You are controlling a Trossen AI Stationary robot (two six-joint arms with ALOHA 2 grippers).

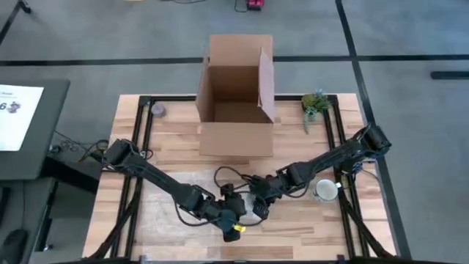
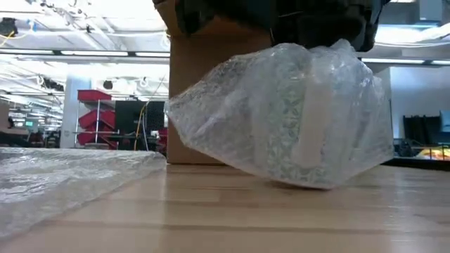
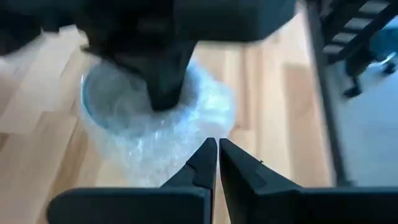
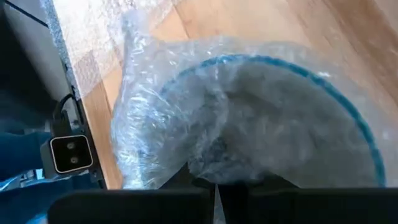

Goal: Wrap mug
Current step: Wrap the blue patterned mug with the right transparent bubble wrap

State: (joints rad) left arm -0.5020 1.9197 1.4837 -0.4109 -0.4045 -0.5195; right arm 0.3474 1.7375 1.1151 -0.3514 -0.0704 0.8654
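Note:
The mug (image 2: pixel 295 126), with a blue rim (image 4: pixel 311 68), is wrapped in clear bubble wrap and lies tilted near the table's front middle (image 1: pixel 253 213). Its lower side (image 2: pixel 309 183) rests on the wood. My right gripper (image 4: pixel 215 185) is shut, and its fingers reach into the mug's mouth (image 3: pixel 165 87). My left gripper (image 3: pixel 217 144) is shut, with its tips in the air above the wrapped mug. More bubble wrap (image 2: pixel 56 176) lies flat on the table to the left. My right gripper presses its shut fingers (image 3: pixel 163 93) into the mug's open mouth and pushes the bubble wrap (image 4: pixel 236 143) inward over the blue rim. It comes slanting down from the table's right. The mug stays tilted with its lower side on the table. My left gripper has its shut tips above the wrap, not touching it. No layer is pinched between them.
An open cardboard box (image 1: pixel 234 103) stands at the far middle. A white mug (image 1: pixel 326 189) sits on the right. A small plant (image 1: pixel 315 103) is at the far right, and a tape roll (image 1: pixel 157 110) at the far left.

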